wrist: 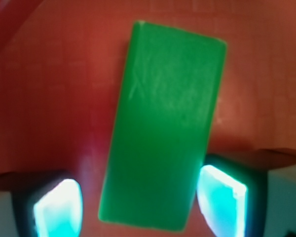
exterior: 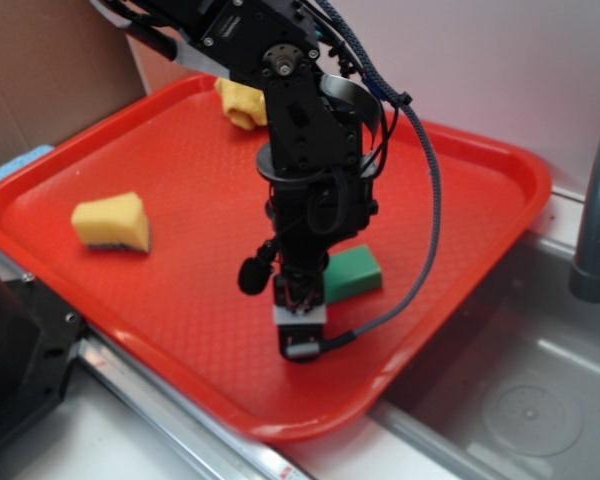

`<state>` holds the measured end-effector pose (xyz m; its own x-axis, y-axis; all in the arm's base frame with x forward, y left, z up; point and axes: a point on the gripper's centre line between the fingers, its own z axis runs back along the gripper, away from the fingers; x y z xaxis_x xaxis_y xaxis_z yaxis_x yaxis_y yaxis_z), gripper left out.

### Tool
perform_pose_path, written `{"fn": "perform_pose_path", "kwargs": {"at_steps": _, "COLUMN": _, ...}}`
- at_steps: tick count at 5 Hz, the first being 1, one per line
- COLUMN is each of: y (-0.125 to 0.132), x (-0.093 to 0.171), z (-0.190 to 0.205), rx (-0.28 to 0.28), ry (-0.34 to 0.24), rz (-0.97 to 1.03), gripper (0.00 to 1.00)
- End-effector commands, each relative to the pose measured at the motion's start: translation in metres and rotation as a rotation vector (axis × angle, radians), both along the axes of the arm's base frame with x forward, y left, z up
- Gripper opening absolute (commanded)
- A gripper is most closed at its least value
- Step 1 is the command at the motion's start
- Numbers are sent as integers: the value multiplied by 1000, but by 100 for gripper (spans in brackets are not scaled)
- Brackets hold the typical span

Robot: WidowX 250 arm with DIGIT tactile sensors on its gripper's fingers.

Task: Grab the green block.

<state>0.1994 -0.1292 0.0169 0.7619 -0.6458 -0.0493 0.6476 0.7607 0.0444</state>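
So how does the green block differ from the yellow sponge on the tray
The green block is a flat-faced, sharp-edged brick; the yellow sponge is a wedge with a dark base. The block lies by the gripper, whose fingers flank its near end in the wrist view; the sponge sits alone, well away from it. Both rest on the red tray and look similar in size.

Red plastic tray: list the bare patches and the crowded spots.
The red plastic tray is bare at its right corner and along the front rim below the yellow wedge sponge. Crowded centre: the end effector straddles the green rectangular block.
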Motion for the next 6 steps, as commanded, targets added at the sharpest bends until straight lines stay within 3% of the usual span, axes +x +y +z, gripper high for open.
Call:
{"fn": "perform_pose_path", "kwargs": {"at_steps": 1, "y": 2, "x": -1, "z": 2, "rx": -11, "ry": -12, "rz": 30, "gripper": 0}}
{"fn": "perform_pose_path", "kwargs": {"at_steps": 2, "y": 16, "x": 2, "z": 23, "rx": 20, "ry": -6, "rz": 143, "gripper": 0}}
{"fn": "perform_pose_path", "kwargs": {"at_steps": 4, "y": 75, "x": 6, "z": 103, "rx": 26, "ry": 13, "rz": 559, "gripper": 0}}
{"fn": "perform_pose_path", "kwargs": {"at_steps": 6, "y": 122, "x": -8, "z": 164, "rx": -19, "ry": -59, "rz": 849, "gripper": 0}}
